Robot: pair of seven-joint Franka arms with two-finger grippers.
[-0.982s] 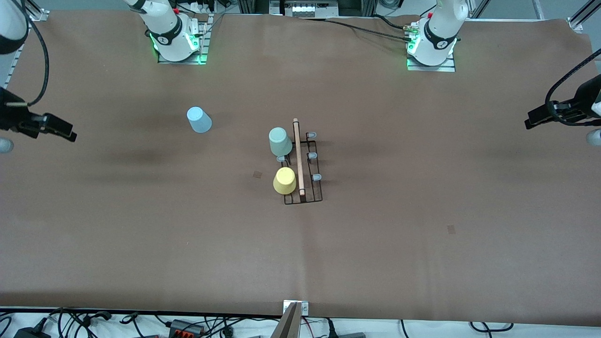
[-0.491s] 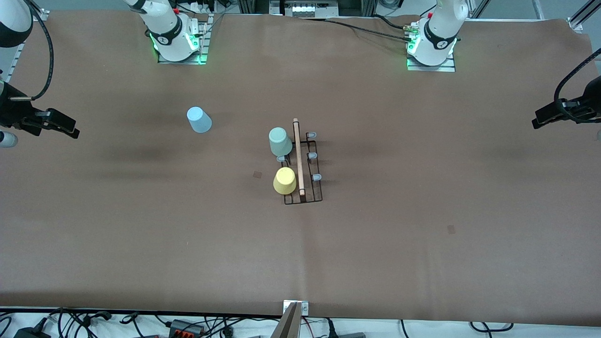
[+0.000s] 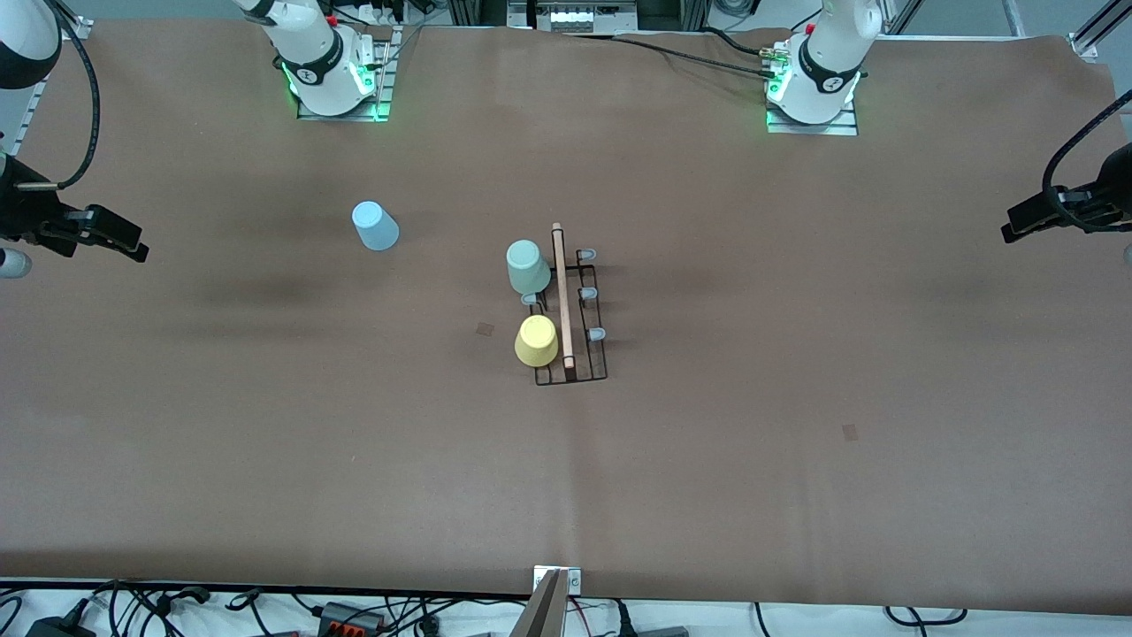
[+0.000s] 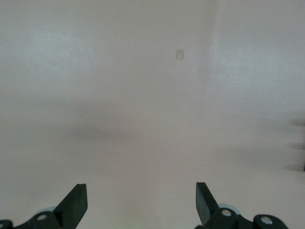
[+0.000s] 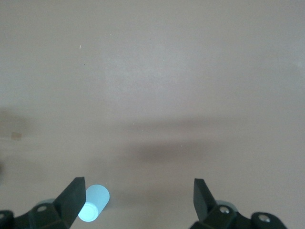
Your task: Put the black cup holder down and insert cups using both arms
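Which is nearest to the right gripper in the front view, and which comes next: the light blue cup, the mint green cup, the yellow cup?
From the right gripper:
1. Light blue cup, alone on the table.
2. Mint green cup, on the black cup holder.
3. Yellow cup, on the holder, nearer the front camera.

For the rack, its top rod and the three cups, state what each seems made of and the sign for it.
Black cup holder: thin black wire, likely coated metal. Top rod: pale, matte tan, probably wood. Mint cup, yellow cup and light blue cup: smooth, evenly coloured pastel surfaces, apparently plastic.
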